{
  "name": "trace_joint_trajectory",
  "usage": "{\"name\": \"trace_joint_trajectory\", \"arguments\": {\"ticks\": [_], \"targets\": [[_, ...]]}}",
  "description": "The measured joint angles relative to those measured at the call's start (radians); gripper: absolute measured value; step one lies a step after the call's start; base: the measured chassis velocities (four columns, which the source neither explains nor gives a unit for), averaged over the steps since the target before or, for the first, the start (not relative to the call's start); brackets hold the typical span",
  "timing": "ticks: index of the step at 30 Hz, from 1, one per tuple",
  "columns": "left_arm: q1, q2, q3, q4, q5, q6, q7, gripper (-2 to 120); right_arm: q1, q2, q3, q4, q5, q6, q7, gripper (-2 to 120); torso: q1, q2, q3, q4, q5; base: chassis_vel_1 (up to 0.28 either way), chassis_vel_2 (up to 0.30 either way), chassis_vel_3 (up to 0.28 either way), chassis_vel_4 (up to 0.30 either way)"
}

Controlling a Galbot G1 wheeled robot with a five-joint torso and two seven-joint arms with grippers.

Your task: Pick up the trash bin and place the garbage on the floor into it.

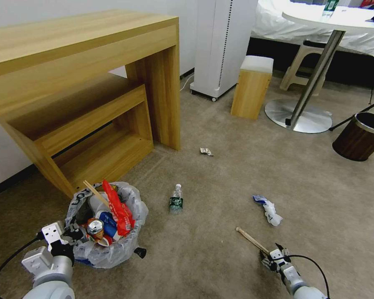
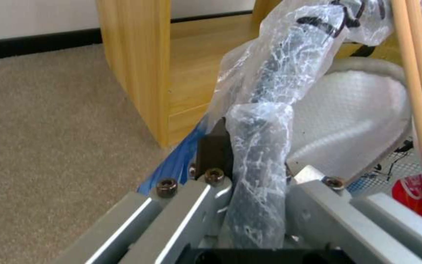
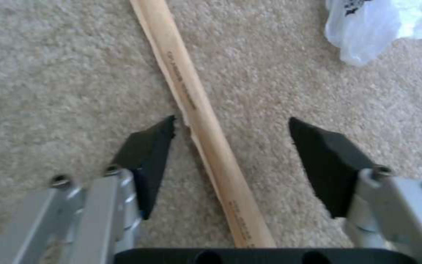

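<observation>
Left pincer (image 1: 72, 232) clenched on the rim of the bin (image 1: 106, 224), just in front of the wooden worktop (image 1: 83, 62), already stuffed with cartons and a can. Right of the bin on the floor (image 1: 220, 182): a small bottle (image 1: 176, 199), a wrapper (image 1: 206, 151) farther back, a white-blue packet (image 1: 269, 209). Farthest right of the bin, right pincer (image 3: 230, 154) released, straddling the wooden stick (image 3: 196, 110). Step in hand, probably: collecting the stick. Next, likely: closing squarely on it before lifting.
</observation>
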Motion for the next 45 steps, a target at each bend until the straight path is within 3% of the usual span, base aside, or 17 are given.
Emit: {"name": "trace_joint_trajectory", "arguments": {"ticks": [5, 17, 23, 34, 42, 45], "targets": [[0.000, 0.000, 0.001, -0.005, -0.007, -0.001, 0.000, 1, -0.001, 0.004, -0.002, -0.005, -0.005, 0.004, -0.004, 47, 0.000, 0.000, 0.000, 0.0001, 0.0002, 0.000, 0.000, 0.000, 0.000], [0.000, 0.002, 0.001, -0.014, -0.019, -0.004, 0.000, 1, -0.008, 0.013, 0.004, -0.023, -0.021, 0.014, -0.005, 0, 0.000, 0.000, 0.000, 0.0005, 0.0001, 0.000, 0.000, 0.000, 0.000], [-0.001, 0.004, 0.001, -0.008, -0.019, -0.005, 0.000, 1, -0.020, 0.006, 0.026, 0.005, -0.003, 0.034, -0.018, 0, 0.000, 0.000, 0.000, -0.0001, 0.0000, 0.000, 0.000, 0.000, 0.000], [-0.007, 0.007, 0.003, 0.009, -0.015, -0.006, 0.000, 1, -0.017, -0.090, 0.113, 0.345, 0.090, 0.158, -0.121, 0, 0.000, 0.000, 0.000, -0.0002, -0.0004, 0.000, 0.000, 0.000, 0.000], [-0.001, 0.001, 0.013, -0.004, -0.001, -0.001, 0.001, 1, 0.228, -0.072, -0.006, 0.529, 0.117, 0.248, -0.195, 0, 0.000, 0.000, 0.000, 0.0001, -0.0002, 0.000, 0.000, 0.000, 0.000], [0.003, -0.003, 0.017, -0.018, 0.004, 0.006, 0.002, 1, 0.434, -0.008, -0.108, 0.588, 0.188, 0.260, -0.216, 0, 0.000, 0.000, 0.000, 0.0006, -0.0009, 0.000, 0.000, 0.000, 0.000]]}}
